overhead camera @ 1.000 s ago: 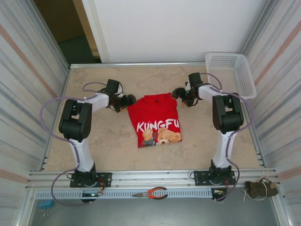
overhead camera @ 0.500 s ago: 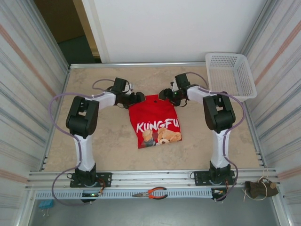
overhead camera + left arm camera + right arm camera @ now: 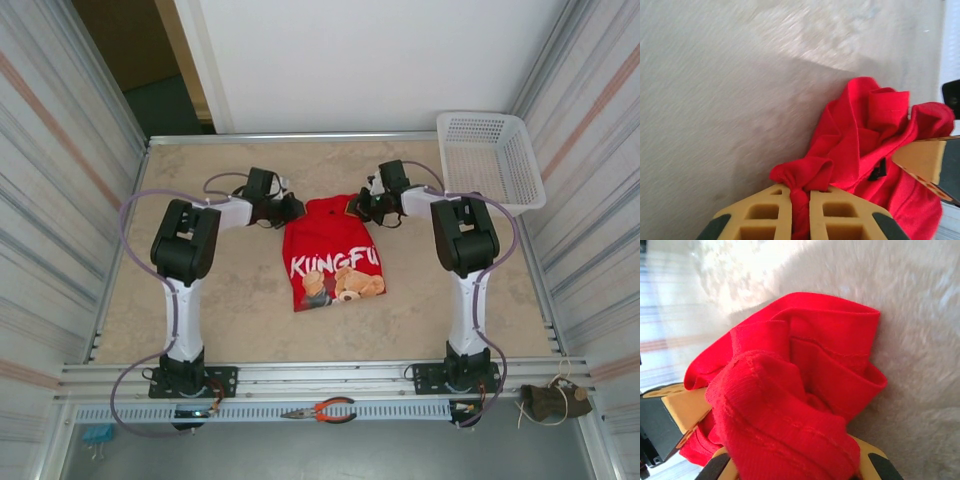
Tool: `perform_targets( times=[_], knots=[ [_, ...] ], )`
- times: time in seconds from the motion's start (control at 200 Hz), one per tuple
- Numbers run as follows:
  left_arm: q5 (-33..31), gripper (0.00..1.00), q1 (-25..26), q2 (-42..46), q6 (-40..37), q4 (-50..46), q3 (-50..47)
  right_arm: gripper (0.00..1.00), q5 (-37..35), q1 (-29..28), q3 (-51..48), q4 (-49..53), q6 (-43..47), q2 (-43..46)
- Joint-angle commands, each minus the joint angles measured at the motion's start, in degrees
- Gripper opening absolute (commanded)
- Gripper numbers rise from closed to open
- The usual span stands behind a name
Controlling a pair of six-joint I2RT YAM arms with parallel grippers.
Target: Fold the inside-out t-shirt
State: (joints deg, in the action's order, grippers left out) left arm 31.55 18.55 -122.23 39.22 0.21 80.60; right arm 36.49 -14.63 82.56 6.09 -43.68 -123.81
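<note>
Two arms rise from the near rail, where orange-handled pliers (image 3: 322, 410) lie. Past them, in the middle of the table (image 3: 220, 300), sits the red t-shirt (image 3: 335, 255), its print of white lettering and a bear facing up. Both the left arm (image 3: 183, 250) and the right arm (image 3: 462, 240) reach out, then bend inward toward each other at the shirt's far corners. There the left jaws are clamped tight on a twisted bunch of red cloth, and the right jaws are closed too, cloth heaped over them. A white basket (image 3: 490, 160) stands at the far right corner.
</note>
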Motion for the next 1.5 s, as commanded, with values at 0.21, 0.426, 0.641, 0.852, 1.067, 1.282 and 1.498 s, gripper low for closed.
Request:
perform_targets(
  times=[0.21, 0.426, 0.641, 0.852, 1.067, 1.282, 1.498],
  knots=[
    [2.6, 0.00, -1.3, 13.9, -2.1, -4.2, 16.4, 0.00, 3.4, 2.9, 11.4, -1.3, -4.9, 14.5],
    [1.5, 0.00, 1.3, 27.8, -2.7, 2.8, -4.1, 0.00, 2.7, 1.9, -4.8, -6.7, -4.9, 27.2],
    [-5.1, 0.00, 6.6, 38.1, -3.4, 8.6, -28.7, 0.00, -2.5, -2.2, -33.3, -13.3, -4.4, 41.0],
    [-12.3, 0.00, 9.0, 38.3, -6.5, 10.0, -34.5, 0.00, -12.8, -4.4, -42.7, -11.6, 0.7, 45.9],
    [-19.6, 0.00, 9.0, 28.6, -10.6, 8.0, -27.0, 0.00, -18.7, -2.5, -39.2, -11.3, 2.2, 38.5],
    [-21.6, 0.00, 8.8, 16.6, -11.5, 6.5, -21.8, 0.00, -23.7, -1.3, -38.1, -11.5, 0.0, 30.0],
    [-22.5, 0.57, 6.6, 19.5, -12.9, 0.4, -18.0, 0.47, -24.2, -0.5, -36.1, -2.4, 3.1, 37.9]
  ],
)
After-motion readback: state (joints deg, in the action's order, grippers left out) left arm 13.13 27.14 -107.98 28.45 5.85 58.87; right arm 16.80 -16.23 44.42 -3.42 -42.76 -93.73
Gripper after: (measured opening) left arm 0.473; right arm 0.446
